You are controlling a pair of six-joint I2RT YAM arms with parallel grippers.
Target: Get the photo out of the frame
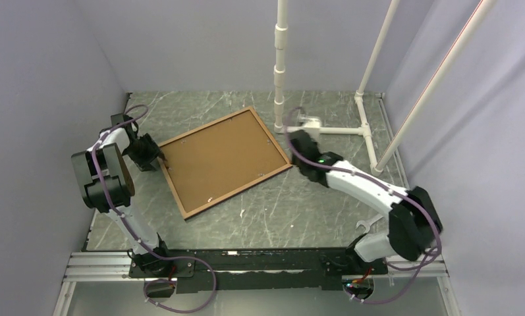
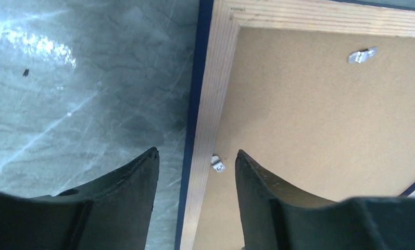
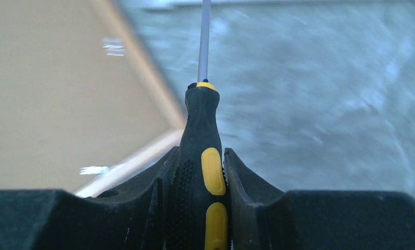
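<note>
Currently looks like the clip-release step is done: frame lies face-down mid table, photo inside, left gripper open astride left rail by 1 clip, right gripper clamps screwdriver; next, put screwdriver aside.

The frame shows a navy edge and pale, striped wood; the back of the photo is plain brown. The table is grey-green marble, white-veined. The screwdriver is black and yellow.
</note>
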